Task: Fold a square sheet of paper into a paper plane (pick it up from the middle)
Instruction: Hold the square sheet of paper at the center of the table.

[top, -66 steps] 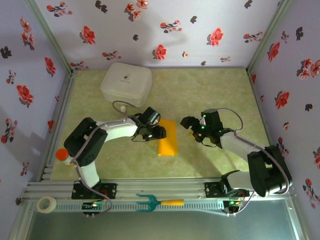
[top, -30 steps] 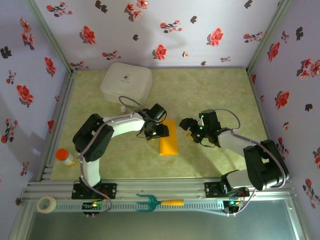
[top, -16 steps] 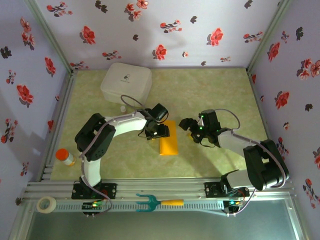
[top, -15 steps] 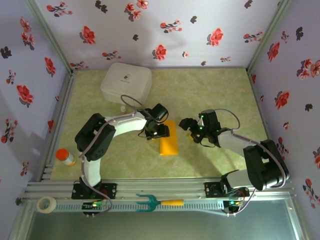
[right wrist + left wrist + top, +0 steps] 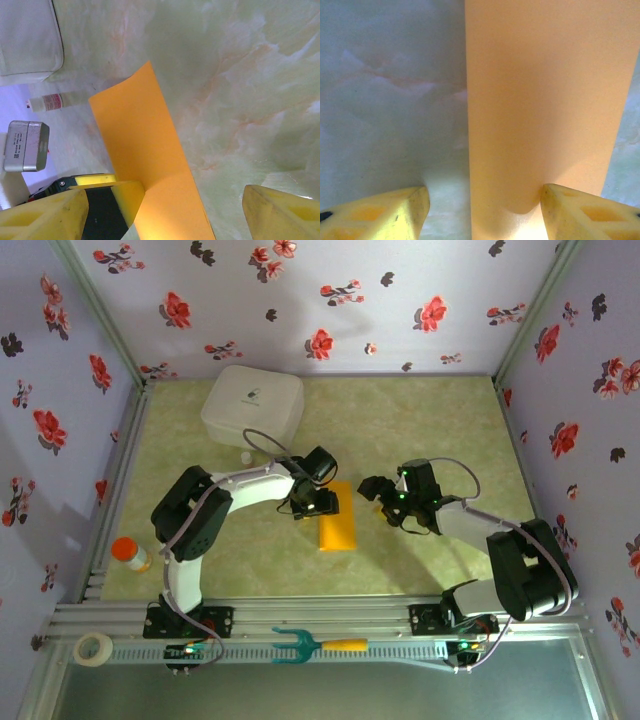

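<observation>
Everything's placed off the white box (image 5: 252,406) here. An orange-capped bottle (image 5: 127,552) can be seen well off to its left, on the near side. The left gripper (image 5: 318,508) is found near the box, on its near-right side, held low over the table, jaws apart (image 5: 482,210) with nothing clamped. One yellow fingertip (image 5: 580,212) is set on the paper plane (image 5: 337,525), the other down on bare table beside it. The plane, a narrow orange-yellow folded strip right now, is laid flat just past that gripper, further from the box. Furthest right of the box, the right gripper (image 5: 371,487) is parked beside the paper, jaws spread wide (image 5: 165,210), nothing gripped
</observation>
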Robot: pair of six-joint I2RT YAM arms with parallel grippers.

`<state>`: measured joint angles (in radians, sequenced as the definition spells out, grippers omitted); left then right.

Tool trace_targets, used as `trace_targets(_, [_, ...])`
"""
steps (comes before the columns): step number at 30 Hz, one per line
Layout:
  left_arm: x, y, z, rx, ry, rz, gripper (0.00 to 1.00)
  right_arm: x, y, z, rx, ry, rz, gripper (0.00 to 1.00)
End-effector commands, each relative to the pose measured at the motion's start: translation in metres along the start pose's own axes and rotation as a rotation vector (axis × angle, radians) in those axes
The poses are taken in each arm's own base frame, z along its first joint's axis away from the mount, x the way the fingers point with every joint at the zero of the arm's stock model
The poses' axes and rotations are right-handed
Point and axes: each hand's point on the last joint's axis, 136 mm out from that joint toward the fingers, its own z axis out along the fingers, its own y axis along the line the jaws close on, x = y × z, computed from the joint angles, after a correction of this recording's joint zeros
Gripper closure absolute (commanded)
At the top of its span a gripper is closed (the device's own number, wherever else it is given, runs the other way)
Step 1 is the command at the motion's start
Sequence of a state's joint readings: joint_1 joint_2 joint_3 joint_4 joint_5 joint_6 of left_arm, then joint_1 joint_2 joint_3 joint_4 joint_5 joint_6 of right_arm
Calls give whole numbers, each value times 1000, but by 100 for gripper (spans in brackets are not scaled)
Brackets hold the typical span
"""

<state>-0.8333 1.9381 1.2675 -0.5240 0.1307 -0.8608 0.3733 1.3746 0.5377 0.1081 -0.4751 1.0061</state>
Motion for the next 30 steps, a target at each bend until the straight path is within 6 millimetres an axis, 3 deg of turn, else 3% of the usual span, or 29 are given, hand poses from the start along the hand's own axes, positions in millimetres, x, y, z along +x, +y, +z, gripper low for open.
trace_targets(1, [17,26,40,-93,62,19,36,3,-3,0,5,5,1,18])
trace_targets(21, [17,26,42,-87,58,7,36,3,-2,2,5,12,1,20])
trace_targets(30, [16,25,41,-83,55,6,36,5,-5,6,11,31,14,26])
